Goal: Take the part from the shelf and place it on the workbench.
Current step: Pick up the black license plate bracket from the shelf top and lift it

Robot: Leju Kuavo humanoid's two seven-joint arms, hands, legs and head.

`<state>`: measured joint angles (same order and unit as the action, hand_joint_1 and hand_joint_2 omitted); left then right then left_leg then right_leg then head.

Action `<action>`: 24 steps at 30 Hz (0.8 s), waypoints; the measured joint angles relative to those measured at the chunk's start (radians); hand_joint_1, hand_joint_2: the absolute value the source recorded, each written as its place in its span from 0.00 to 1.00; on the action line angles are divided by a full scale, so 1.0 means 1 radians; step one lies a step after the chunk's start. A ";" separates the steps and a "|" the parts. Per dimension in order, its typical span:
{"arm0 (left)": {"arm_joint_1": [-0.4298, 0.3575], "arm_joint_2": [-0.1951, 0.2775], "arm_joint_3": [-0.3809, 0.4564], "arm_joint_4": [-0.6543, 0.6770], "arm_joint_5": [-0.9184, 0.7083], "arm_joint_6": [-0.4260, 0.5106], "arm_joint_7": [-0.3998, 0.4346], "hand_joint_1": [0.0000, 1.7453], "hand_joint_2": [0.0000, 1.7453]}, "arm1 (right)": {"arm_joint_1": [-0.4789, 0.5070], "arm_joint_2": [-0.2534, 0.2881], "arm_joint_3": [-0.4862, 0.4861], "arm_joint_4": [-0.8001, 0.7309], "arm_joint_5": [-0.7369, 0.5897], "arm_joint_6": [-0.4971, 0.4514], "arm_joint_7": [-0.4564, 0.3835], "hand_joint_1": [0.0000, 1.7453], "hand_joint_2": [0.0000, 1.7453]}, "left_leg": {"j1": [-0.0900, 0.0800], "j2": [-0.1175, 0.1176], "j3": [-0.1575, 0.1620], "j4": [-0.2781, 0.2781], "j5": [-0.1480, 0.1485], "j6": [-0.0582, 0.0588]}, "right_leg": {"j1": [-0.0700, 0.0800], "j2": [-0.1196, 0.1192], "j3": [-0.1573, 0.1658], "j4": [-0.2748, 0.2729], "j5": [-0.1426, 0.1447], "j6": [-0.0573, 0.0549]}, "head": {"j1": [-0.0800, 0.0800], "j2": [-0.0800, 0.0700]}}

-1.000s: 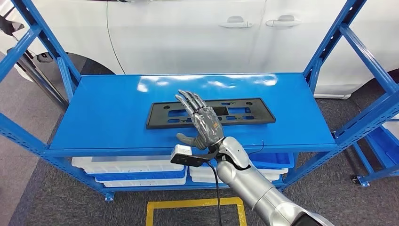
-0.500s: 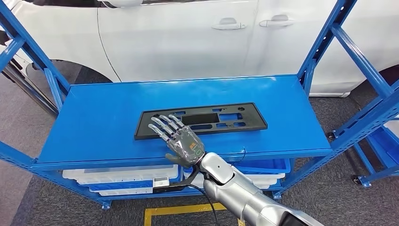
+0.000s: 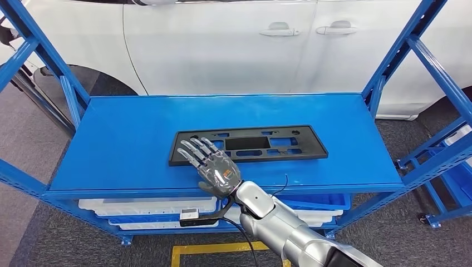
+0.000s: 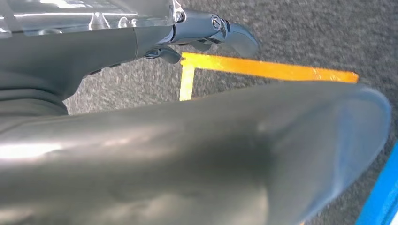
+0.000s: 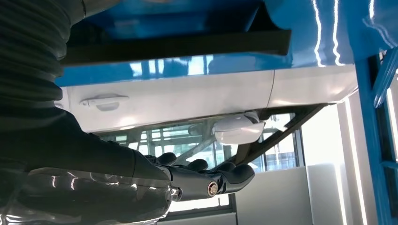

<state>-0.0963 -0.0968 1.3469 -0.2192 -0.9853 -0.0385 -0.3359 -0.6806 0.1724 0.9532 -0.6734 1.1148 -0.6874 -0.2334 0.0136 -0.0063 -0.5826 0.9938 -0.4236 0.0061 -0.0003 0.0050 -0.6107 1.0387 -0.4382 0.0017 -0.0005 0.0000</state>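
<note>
Behind the blue shelf [image 3: 111, 144] stood a white car [image 3: 222, 44]. On the shelf's top deck lay the part [image 3: 261, 144], a flat black frame with cut-outs. The right hand [image 3: 214, 167] hovered over the part's left end, fingers [image 3: 192, 149] spread and straight, grasping nothing. The left hand [image 4: 206, 30] hung over grey carpet [image 4: 305, 33] with yellow tape [image 4: 263, 69]; its grasp could not be told.

White car [image 3: 234, 50] with two door handles behind a blue metal rack [image 3: 111, 139], white and blue bins [image 3: 150, 208] on the lower tier, grey carpet floor [image 3: 33, 167], yellow floor tape [image 3: 222, 247], bright overhead reflections
</note>
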 joint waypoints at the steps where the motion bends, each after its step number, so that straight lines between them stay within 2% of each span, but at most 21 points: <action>1: 0.000 0.000 0.000 0.000 -0.001 0.000 -0.001 0.00 0.00 | -0.005 0.004 0.000 0.006 0.008 0.000 0.014 0.00 1.00 | -0.001 0.000 0.001 0.001 -0.002 -0.005 | 0.002 0.000 0.014 -0.032 0.008 -0.004 | 0.000 0.000; 4: 0.000 0.000 0.000 0.000 -0.002 0.000 -0.004 0.00 0.00 | -0.022 0.013 -0.008 0.032 0.040 -0.001 0.053 0.00 1.00 | 0.000 0.001 0.003 0.001 -0.006 -0.022 | 0.004 0.002 0.018 -0.044 0.009 -0.016 | -0.001 0.000; 6: -0.001 0.000 -0.001 0.000 -0.002 0.000 -0.006 0.00 0.00 | -0.040 0.021 -0.017 0.054 0.053 -0.001 0.070 0.00 1.00 | 0.002 0.001 -0.012 0.038 -0.033 -0.033 | 0.000 0.001 0.023 -0.052 0.014 -0.028 | -0.002 0.000; 7: -0.001 0.001 -0.001 0.000 -0.003 0.000 -0.006 0.00 0.00 | -0.049 0.026 -0.021 0.065 0.060 -0.002 0.079 0.00 1.00 | 0.004 0.002 -0.034 0.089 -0.062 -0.037 | -0.001 0.000 0.026 -0.054 0.015 -0.031 | -0.003 0.000; 9: 0.000 0.001 -0.001 0.000 -0.005 -0.001 -0.007 0.00 0.00 | -0.062 0.032 -0.030 0.091 0.072 -0.002 0.096 0.00 1.00 | 0.005 0.002 -0.096 0.224 -0.126 -0.044 | 0.001 -0.001 0.026 -0.054 0.014 -0.036 | -0.005 0.000; 10: 0.001 0.001 -0.001 0.000 -0.007 -0.001 -0.007 0.00 0.00 | -0.064 0.033 -0.034 0.105 0.079 -0.002 0.106 0.00 1.00 | 0.005 0.002 -0.121 0.274 -0.141 -0.046 | 0.002 -0.001 0.026 -0.053 0.013 -0.036 | -0.005 0.000; 11: 0.001 0.002 -0.002 0.000 -0.008 -0.001 -0.007 0.00 0.00 | -0.066 0.033 -0.039 0.119 0.086 -0.002 0.117 0.00 1.00 | 0.005 0.002 -0.128 0.287 -0.135 -0.046 | 0.004 -0.001 0.026 -0.052 0.012 -0.037 | -0.005 0.000; 12: 0.001 0.002 -0.002 0.000 -0.009 -0.001 -0.006 0.00 0.00 | -0.067 0.034 -0.043 0.132 0.094 -0.002 0.128 0.00 1.00 | 0.005 0.002 -0.115 0.259 -0.110 -0.045 | 0.004 0.000 0.027 -0.050 0.011 -0.036 | -0.005 0.000; 14: -0.002 0.005 -0.005 0.000 -0.012 -0.001 -0.002 0.00 0.00 | -0.074 0.036 -0.052 0.154 0.112 -0.002 0.156 0.00 1.00 | 0.005 0.002 -0.046 0.121 -0.043 -0.037 | 0.006 0.002 0.029 -0.046 0.007 -0.033 | -0.005 0.000; 15: -0.005 0.006 -0.007 0.000 -0.015 -0.001 0.000 0.00 0.00 | -0.078 0.037 -0.057 0.165 0.122 -0.002 0.171 0.00 1.00 | 0.003 0.001 -0.015 0.059 -0.022 -0.031 | 0.007 0.003 0.029 -0.043 0.004 -0.030 | -0.004 0.000; 16: -0.007 0.006 -0.009 0.000 -0.017 -0.002 0.003 0.00 0.00 | -0.081 0.037 -0.062 0.177 0.133 -0.002 0.185 0.00 1.00 | 0.001 0.001 0.003 0.022 -0.013 -0.025 | 0.009 0.003 0.028 -0.041 0.003 -0.026 | -0.004 0.000; 19: -0.012 0.006 -0.017 0.000 -0.022 -0.003 0.009 0.00 0.00 | -0.088 0.036 -0.070 0.210 0.165 -0.002 0.219 0.00 1.00 | -0.003 0.001 0.010 0.002 -0.010 -0.008 | 0.008 0.003 0.026 -0.040 0.003 -0.010 | -0.004 0.000; 21: -0.015 0.005 -0.022 0.000 -0.023 -0.003 0.013 0.00 0.00 | -0.094 0.034 -0.074 0.230 0.188 -0.002 0.240 0.00 1.00 | 0.002 0.002 0.012 -0.005 -0.005 0.004 | 0.006 0.002 0.012 -0.007 -0.021 0.002 | -0.002 0.000; 22: -0.018 0.005 -0.024 0.000 -0.024 -0.004 0.015 0.00 0.00 | -0.097 0.031 -0.076 0.241 0.200 -0.001 0.252 0.00 1.00 | 0.004 0.003 0.013 -0.008 -0.003 0.009 | 0.004 0.002 -0.010 0.040 -0.049 0.007 | -0.001 0.000; 24: -0.022 0.006 -0.026 0.000 -0.025 -0.004 0.019 0.00 0.00 | -0.100 0.025 -0.076 0.260 0.225 0.001 0.273 0.02 1.00 | 0.003 0.004 0.012 -0.007 -0.003 0.013 | -0.001 0.001 -0.079 0.180 -0.112 0.015 | 0.001 0.000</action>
<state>-0.1183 -0.0910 1.3213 -0.2192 -1.0101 -0.0427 -0.3170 -0.7808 0.1972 0.8770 -0.4133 1.3402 -0.6868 0.0397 0.0167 -0.0026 -0.5711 0.9866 -0.4271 0.0187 -0.0016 0.0060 -0.6895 1.2191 -0.5502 0.0163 0.0007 0.0000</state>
